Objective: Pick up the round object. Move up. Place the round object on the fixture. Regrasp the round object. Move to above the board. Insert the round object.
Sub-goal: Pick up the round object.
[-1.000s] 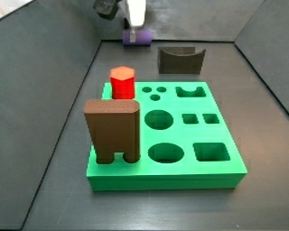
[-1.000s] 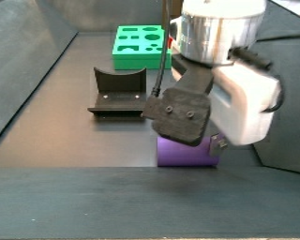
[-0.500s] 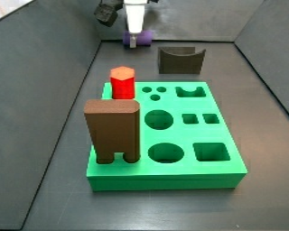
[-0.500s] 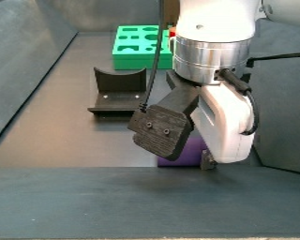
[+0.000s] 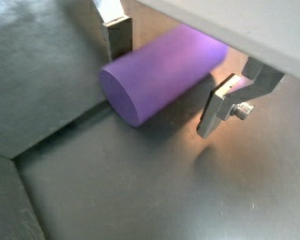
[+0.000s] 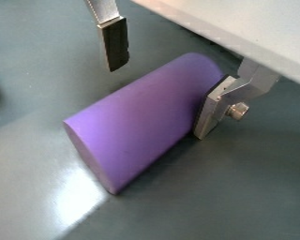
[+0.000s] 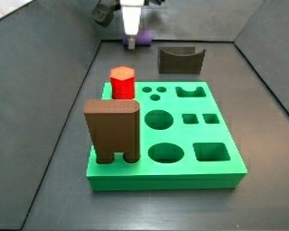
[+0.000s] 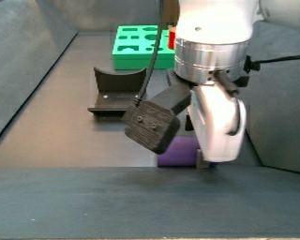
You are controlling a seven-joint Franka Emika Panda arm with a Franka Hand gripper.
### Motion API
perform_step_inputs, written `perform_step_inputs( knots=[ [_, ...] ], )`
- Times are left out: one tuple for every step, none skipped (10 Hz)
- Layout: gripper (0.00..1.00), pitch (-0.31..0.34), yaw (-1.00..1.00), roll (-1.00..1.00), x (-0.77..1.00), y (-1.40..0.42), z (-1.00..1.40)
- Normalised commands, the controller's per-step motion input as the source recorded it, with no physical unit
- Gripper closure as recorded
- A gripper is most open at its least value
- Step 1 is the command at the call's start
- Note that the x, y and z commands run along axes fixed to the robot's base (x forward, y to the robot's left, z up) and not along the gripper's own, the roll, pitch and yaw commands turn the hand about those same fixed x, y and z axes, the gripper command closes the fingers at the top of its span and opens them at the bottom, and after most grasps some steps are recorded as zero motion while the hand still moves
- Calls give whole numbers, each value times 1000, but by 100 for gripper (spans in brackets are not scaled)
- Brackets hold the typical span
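Note:
The round object [image 6: 138, 127] is a smooth purple cylinder lying on its side on the dark floor at the far end of the bin [image 7: 140, 40]. My gripper [image 6: 160, 98] stands over it, open, with one finger on each side. One silver finger [image 6: 213, 108] rests against the cylinder's side, and the dark-padded finger [image 6: 115, 42] stands a little apart from it. In a wrist view the gripper [image 5: 165, 94] straddles the cylinder [image 5: 159, 73] the same way. The fixture [image 7: 181, 60], a dark notched block, sits beside it. The green board [image 7: 222, 173] lies nearer.
A red hexagonal peg [image 7: 122, 83] and a tall brown arch-shaped block [image 7: 112, 131] stand in the board's left side. Bin walls [image 7: 62, 81] slope up on both sides. In a side view the gripper hides part of the cylinder [image 8: 178, 154].
The wrist has turned about its own axis and come down a little around the cylinder. The cylinder has stayed where it lay.

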Motion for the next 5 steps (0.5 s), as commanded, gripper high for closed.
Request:
perform_step_inputs(
  knots=[
    [0,-131,-343,-197,0,-237,-674],
    [0,-101,-103,-170,0,-137,-543],
    [0,-90,0,-26,-60,-46,-166],
    [0,-121,17,0,-114,0,-97],
    [0,0,0,0,0,0,0]
  ],
)
